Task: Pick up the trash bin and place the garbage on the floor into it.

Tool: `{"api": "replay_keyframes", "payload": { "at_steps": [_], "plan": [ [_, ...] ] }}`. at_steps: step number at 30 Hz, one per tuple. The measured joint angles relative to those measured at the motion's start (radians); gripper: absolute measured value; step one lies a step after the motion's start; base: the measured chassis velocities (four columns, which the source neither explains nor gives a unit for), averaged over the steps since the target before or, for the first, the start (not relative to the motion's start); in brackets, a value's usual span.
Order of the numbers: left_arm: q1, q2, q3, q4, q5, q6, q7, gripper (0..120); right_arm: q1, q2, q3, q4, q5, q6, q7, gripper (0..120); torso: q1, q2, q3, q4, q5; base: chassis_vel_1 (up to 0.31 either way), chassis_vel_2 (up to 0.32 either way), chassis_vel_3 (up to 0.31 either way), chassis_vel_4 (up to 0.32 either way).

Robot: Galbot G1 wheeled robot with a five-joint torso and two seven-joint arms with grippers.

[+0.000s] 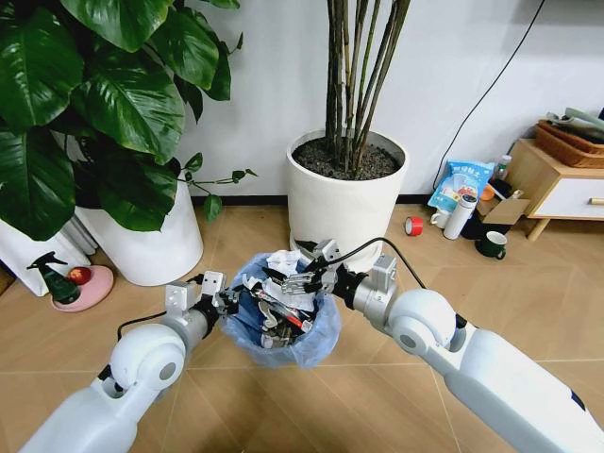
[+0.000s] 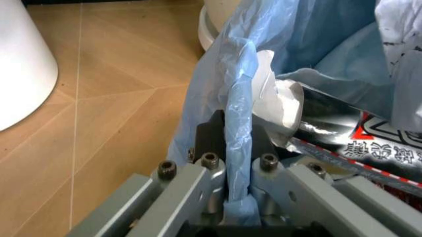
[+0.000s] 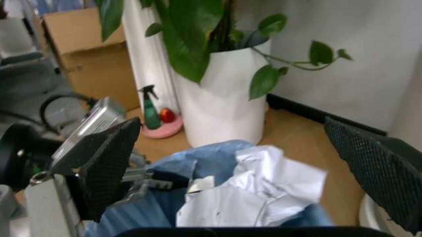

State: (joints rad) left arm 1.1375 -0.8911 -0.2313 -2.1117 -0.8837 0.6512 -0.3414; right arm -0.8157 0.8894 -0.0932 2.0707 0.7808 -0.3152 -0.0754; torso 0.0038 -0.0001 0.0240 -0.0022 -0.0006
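Bin: I have the trash bin (image 1: 283, 316) held by its liner in the left gripper, ahead of the big white pot (image 1: 344, 193).
Left gripper (image 1: 225, 304): fingers pinching the blue liner at the rim (image 2: 237, 148).
Right gripper (image 1: 304, 280): over the bin mouth, fingers (image 3: 108, 165) spread wide, holding nothing.
Progress: I judge it nearly done; garbage (image 1: 283, 264) fills the bin and I see none loose on the floor nearby.
Views: left wrist shows the pinch and a printed wrapper (image 2: 356, 143); right wrist shows crumpled tissue (image 3: 264, 190) on top.
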Motion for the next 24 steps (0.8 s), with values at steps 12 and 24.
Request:
{"api": "replay_keyframes", "payload": {
  "at_steps": [12, 24],
  "plan": [
    [0.046, -0.027, -0.055, -0.018, -0.007, -0.007, -0.061, 0, -0.155, 0.006, 0.23, 0.042, -0.039, 0.032, 0.173, 100, 0.0, 0.0, 0.0, 0.0001, 0.0, 0.0, 0.0, 0.0, 0.0],
    [0.109, -0.054, -0.094, -0.07, -0.027, 0.0, -0.132, 0, -0.395, 0.069, 0.543, 0.107, -0.187, 0.025, 0.185, 100, 0.0, 0.0, 0.0, -0.0001, 0.0, 0.0, 0.0, 0.0, 0.0]
  ]
}}
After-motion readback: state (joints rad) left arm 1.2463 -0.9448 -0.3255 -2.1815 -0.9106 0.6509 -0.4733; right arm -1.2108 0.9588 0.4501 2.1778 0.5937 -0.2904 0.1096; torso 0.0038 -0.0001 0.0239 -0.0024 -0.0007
